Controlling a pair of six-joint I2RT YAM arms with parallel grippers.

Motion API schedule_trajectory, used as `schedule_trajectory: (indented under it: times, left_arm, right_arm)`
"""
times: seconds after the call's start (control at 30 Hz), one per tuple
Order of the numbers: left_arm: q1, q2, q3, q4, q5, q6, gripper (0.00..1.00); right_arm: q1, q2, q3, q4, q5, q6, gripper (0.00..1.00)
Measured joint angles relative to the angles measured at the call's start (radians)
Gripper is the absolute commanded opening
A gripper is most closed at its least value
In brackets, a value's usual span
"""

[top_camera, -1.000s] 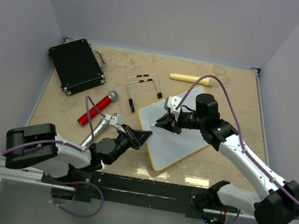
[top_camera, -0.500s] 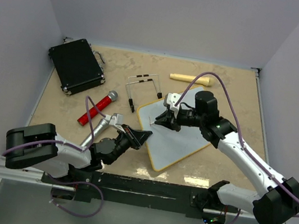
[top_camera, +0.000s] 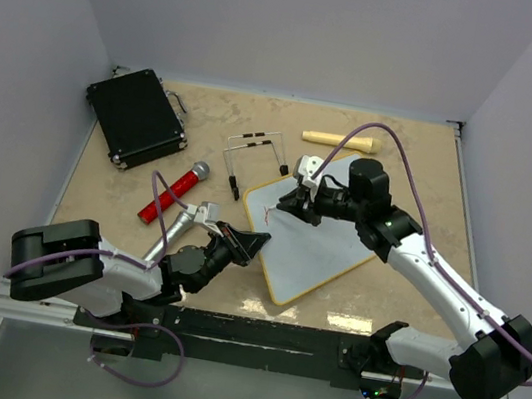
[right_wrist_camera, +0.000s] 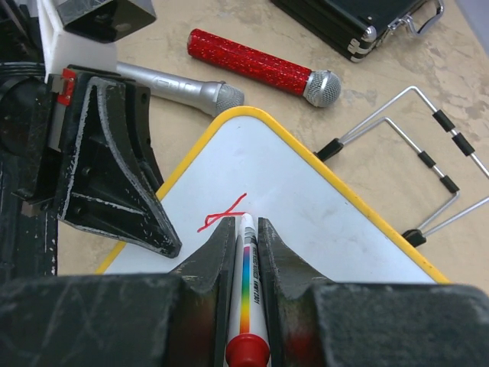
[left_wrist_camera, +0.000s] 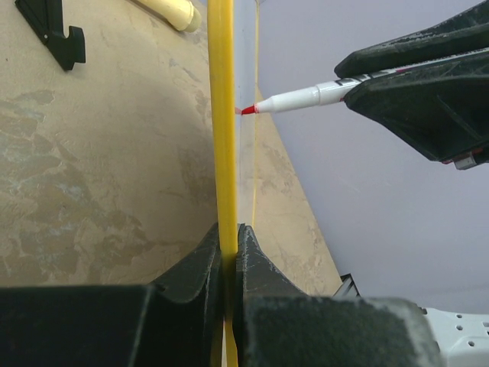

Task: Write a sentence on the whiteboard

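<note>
black case [top_camera: 135, 118] — far left | red microphone [top_camera: 169, 196] | silver microphone [right_wrist_camera: 183, 88] | wire stand [top_camera: 253, 139] | cream tube [top_camera: 341, 141] — far edge

A: Position of the whiteboard [top_camera: 319, 248]?
B: On the bench [top_camera: 422, 174], centre-right. The left hand [top_camera: 257, 243] is at its left edge; the right hand [top_camera: 291, 207] is above its far-left corner, marker [right_wrist_camera: 246, 267] tip on the board.
A: Other items?
B: Case [top_camera: 135, 116] far left; microphone [top_camera: 174, 191] between case and whiteboard; wire stand [top_camera: 257, 158] just behind the whiteboard; cylinder [top_camera: 341, 142] behind the stand, to the right.
</note>
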Motion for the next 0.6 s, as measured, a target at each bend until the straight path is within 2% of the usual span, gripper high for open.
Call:
schedule_trajectory:
  times: [0.2,0.6]
  left_arm:
    - [0.0,0.001,0.0,0.0,0.0,-0.001,0.0]
    - [0.0,0.002,0.0,0.004,0.003,0.004,0.0]
  right_arm:
    - [-0.005,0.0,0.001,0.011,0.013,0.006,0.0]
    - [-0.008,0.013,0.013,-0.057,-0.092,-0.08,0.0]
